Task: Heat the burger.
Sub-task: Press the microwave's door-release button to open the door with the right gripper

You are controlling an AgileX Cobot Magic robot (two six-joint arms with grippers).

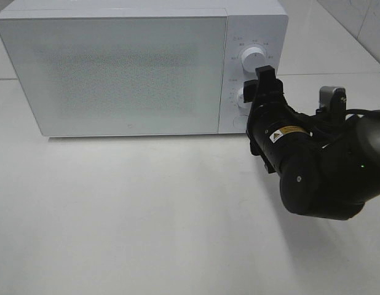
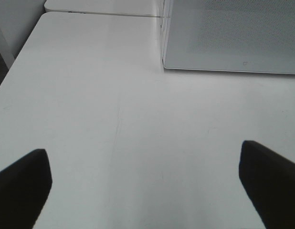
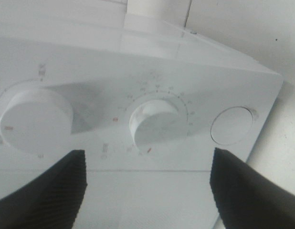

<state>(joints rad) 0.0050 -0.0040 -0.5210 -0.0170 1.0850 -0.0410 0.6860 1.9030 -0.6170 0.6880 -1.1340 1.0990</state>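
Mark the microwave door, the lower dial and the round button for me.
microwave door (image 1: 116, 70): exterior high view, middle of the door panel.
lower dial (image 3: 154, 123): right wrist view, front face of the knob.
round button (image 3: 232, 125): right wrist view, centre of its face.

A white box-shaped microwave oven (image 1: 116, 74), door closed, stands at the back of a plain white table top (image 1: 147, 215). The control panel at its right end carries an upper round white dial (image 1: 249, 59) and a lower round white dial (image 1: 240, 96). The black right arm (image 1: 313, 172) enters from the right. The right gripper (image 1: 264, 77) overlaps the panel between the dials, partly covering the lower one; contact cannot be told.
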